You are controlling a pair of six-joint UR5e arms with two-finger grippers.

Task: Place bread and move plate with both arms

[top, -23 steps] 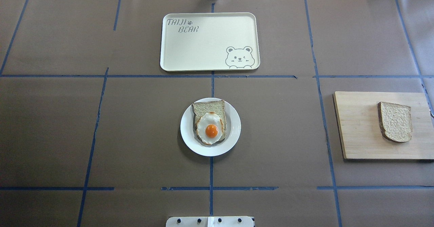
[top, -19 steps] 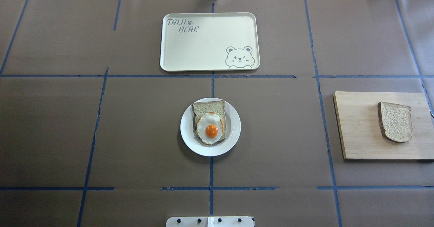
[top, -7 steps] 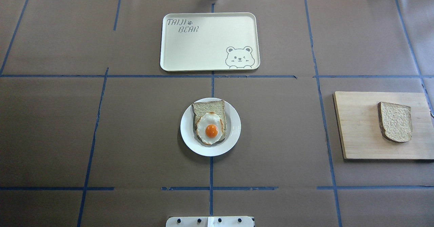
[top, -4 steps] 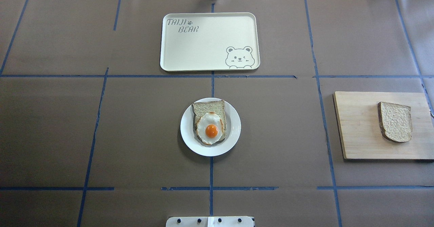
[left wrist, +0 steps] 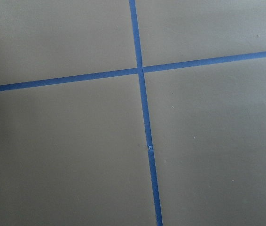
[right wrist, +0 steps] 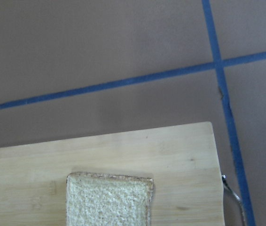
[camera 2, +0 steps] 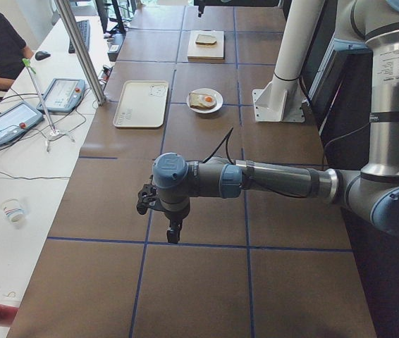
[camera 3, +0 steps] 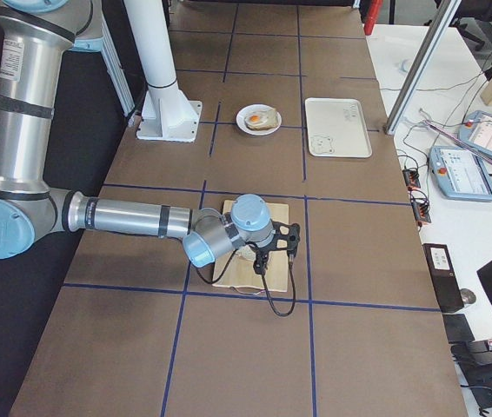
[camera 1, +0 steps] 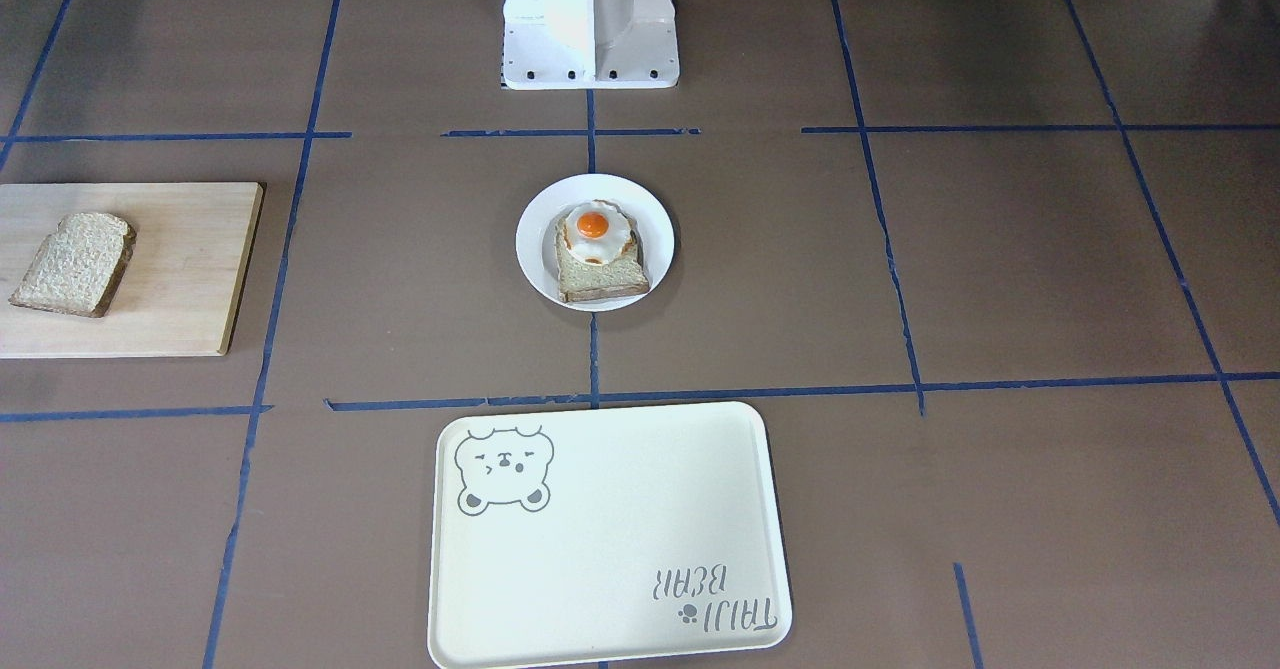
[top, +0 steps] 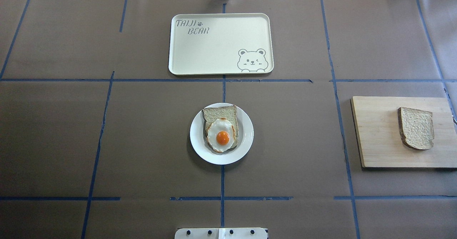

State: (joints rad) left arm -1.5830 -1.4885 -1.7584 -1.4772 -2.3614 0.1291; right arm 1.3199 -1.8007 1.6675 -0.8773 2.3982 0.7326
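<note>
Nothing is changing: the bread [top: 417,128] is lying untouched, well right of the plate [top: 246,136]. The right gripper [camera 3: 263,259] is hovering near it, wide open.

Bright, even light (soft shadows)

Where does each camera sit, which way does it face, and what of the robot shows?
Front-facing: across the table, facing the robot; plate central, pedestal at top, no arms.
Overhead: behind the robot, looking forward and down; tray far, pedestal's foot.
Exterior left: table's end; left arm near.
Exterior right: opposite end; right arm near.
Left wrist: down on table, blue tape.
Right wrist: down on bread and board.
Shared: first two show plate, tray, bread.
</note>
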